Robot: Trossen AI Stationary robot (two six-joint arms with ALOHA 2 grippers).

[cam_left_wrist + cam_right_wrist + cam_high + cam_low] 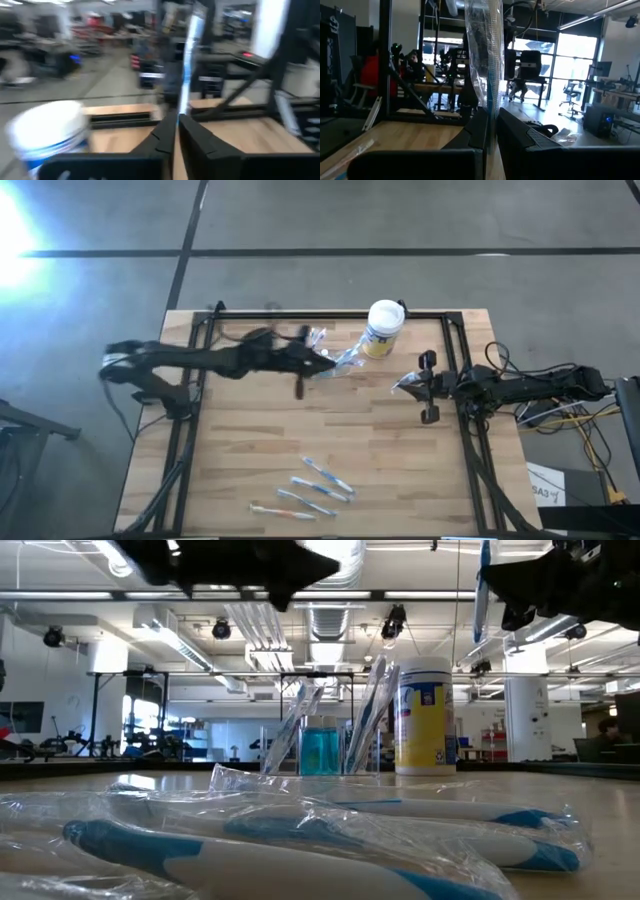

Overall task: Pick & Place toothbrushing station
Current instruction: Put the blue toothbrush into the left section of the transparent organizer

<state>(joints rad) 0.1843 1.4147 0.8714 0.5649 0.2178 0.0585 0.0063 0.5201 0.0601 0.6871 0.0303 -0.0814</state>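
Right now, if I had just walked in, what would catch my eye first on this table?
Probably the white cylindrical canister with a yellow label at the far edge of the wooden table, with a small clear plastic holder of wrapped toothbrushes beside it. The right dark arm's pincer pinches a plastic-wrapped toothbrush. More wrapped blue-and-white toothbrushes lie near the front edge.

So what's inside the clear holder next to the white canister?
The clear holder holds several wrapped toothbrushes standing at a slant, and something blue shows through its wall. Its bottom is hidden behind the wrapped toothbrushes lying up front.
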